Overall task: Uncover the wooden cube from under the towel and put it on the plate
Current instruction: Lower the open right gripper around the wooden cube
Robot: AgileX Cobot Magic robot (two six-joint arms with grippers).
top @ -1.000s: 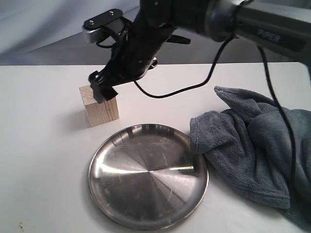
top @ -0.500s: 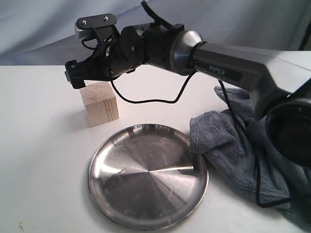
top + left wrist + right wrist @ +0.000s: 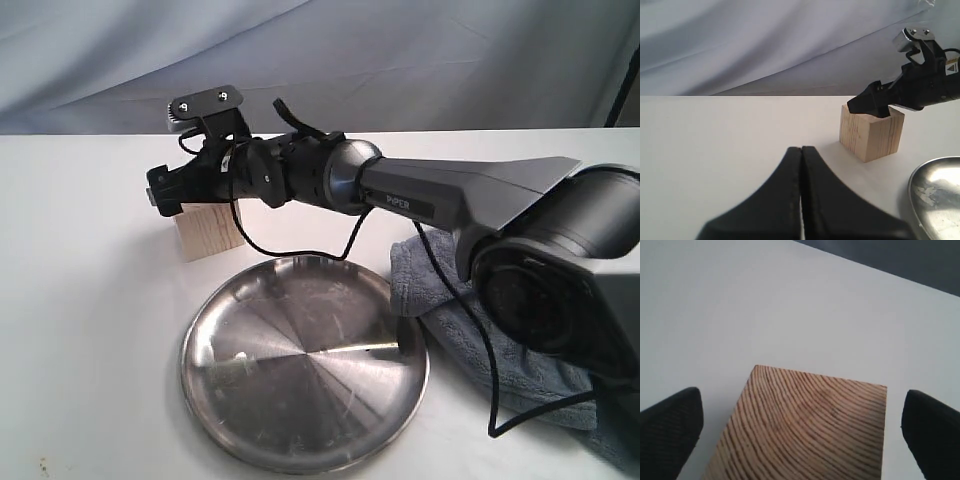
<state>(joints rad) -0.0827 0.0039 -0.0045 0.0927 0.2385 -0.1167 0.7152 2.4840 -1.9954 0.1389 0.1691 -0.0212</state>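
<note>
Wooden cube (image 3: 210, 232): in plain sight, upright on the white desk (image 3: 80, 300). Stands just beyond the far-left rim of the plate (image 3: 300, 370), near it but not on it, with a narrow strip of desk between the two. Pale wood, curved grain lines across the top face, straighter lines down the sides.

Right end effector (image 3: 165, 195): spread wide, gripping nothing. Poised at the cube's top, one black finger (image 3: 670, 432) off to each side of the block, with bare desk showing between each finger and the wood. Comes in from the right on a long dark arm (image 3: 450, 195) that crosses above the plate's far edge, a black cable looping beneath it.

Left end effector (image 3: 801, 150): jaws pressed flat together, nothing between them. Low over the desk, apart from the cube, which shows ahead of it and off to one side.

Towel (image 3: 420, 290): grey-blue, crumpled in a heap right up against the plate's right rim, largely hidden behind the arm's base joint.

Plate: round, shiny steel, faintly scratched, nearest the camera in the exterior view.
</note>
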